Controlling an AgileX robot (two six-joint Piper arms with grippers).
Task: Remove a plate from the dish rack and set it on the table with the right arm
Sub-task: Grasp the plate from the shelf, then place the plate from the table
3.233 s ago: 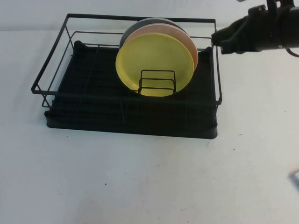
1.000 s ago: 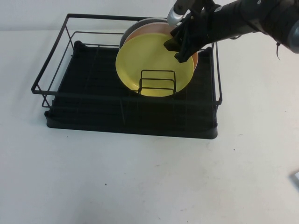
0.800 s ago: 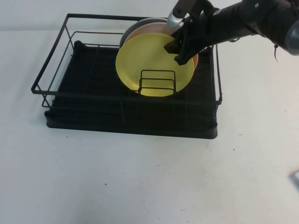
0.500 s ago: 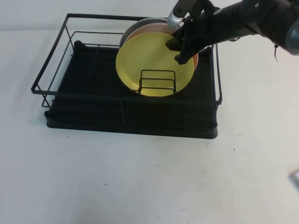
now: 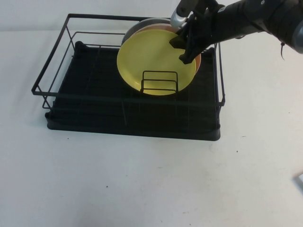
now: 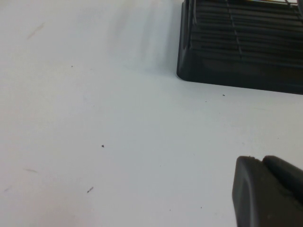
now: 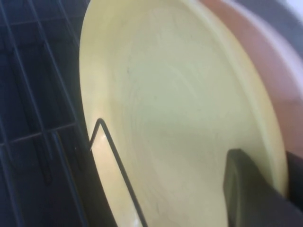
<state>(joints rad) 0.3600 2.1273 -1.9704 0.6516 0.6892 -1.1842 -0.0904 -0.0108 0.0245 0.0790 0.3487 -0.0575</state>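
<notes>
Round pale-yellow plastic plate (image 5: 156, 64) stands on edge in the small wire plate holder (image 5: 159, 83), inside the large black wire dish rack on its black plastic tray (image 5: 132, 78), at about 12 o'clock on the white surface (image 5: 151, 184). A pale pink plate (image 5: 195, 49) and a grey plate (image 5: 142, 24) stand right behind it, touching or nearly so. Right tool (image 5: 184, 46) on the black cabled right arm (image 5: 246, 21) sits at the yellow plate's rim, around 2 o'clock on the plate face; the right wrist view shows one black finger (image 7: 248, 189) pressed on the plate's front face with the rim running behind it, so the tool reads as clamped on the plate edge. Left tool (image 6: 267, 191) hangs low over bare surface near the rack's corner, well apart from the plates; it is closed, holding nothing. Progress judgement: reach and grasp look done, the plate is not clearly lifted out of the holder. Left to do: lift clear of the holder and rack wire, carry over, set down flat on the surface, release.
</notes>
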